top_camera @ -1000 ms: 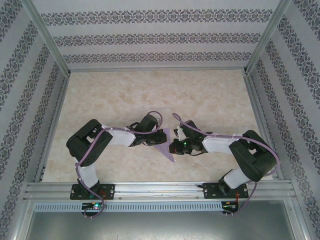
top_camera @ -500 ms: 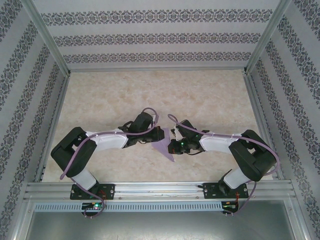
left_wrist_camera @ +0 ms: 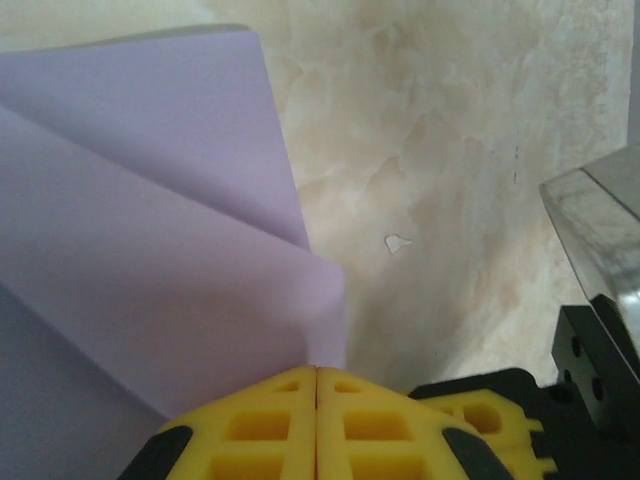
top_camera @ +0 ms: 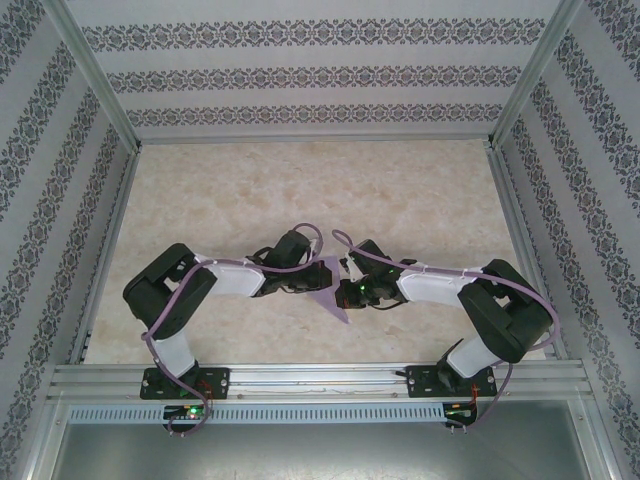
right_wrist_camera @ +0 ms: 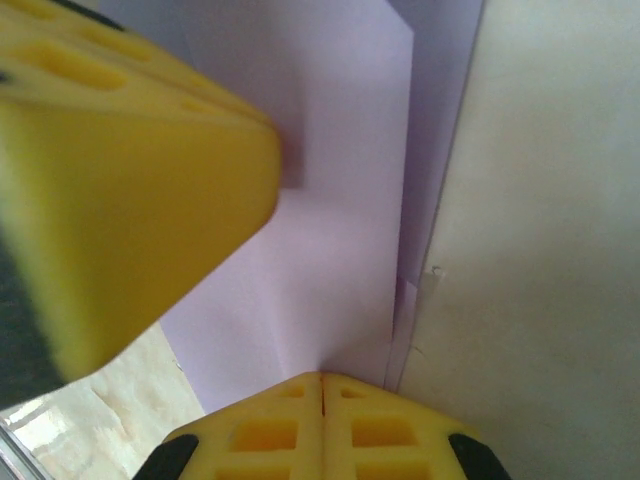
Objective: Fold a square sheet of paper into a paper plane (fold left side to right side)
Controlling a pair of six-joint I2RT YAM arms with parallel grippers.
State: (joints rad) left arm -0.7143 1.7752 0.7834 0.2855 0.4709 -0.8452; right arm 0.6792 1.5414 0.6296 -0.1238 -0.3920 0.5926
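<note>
Since the earlier frames, nothing resting on the table [top_camera: 300, 190] has changed place; the motion belongs to the arms. Left arm [top_camera: 170, 295]: elbow swung out toward the lower left of the overhead frame half a second back, now drawn partway in again, wrist close to where it started. Right arm [top_camera: 505, 315]: base and elbow steady, wrist turned a little, and the two wrists now nearly meet at frame centre.

Paper sheet [top_camera: 330, 292]: lavender, lies between the two wrists at the centre of the overhead frame as a narrow wedge pointing to lower right. Position much as before. Already partly folded; the left wrist view shows two overlapping layers [left_wrist_camera: 150, 250] lifted off the marbled surface, one soft edge curling down to the pads.

Left claw [left_wrist_camera: 317, 372]: yellow pads pressed together with no gap, the sheet's folded corner running into the seam. Reads as pinched shut on the paper.

Right claw [right_wrist_camera: 322, 378]: pads likewise closed tight, the sheet's [right_wrist_camera: 330, 200] lower edge entering the seam, so it grips the paper too. A blurred yellow block at upper left of that view is probably the other claw's finger, very near.

Judgement: both grips are set and the arms are bringing a flap across. The fold looks mid-way, not yet creased flat. No finished dart yet.
</note>
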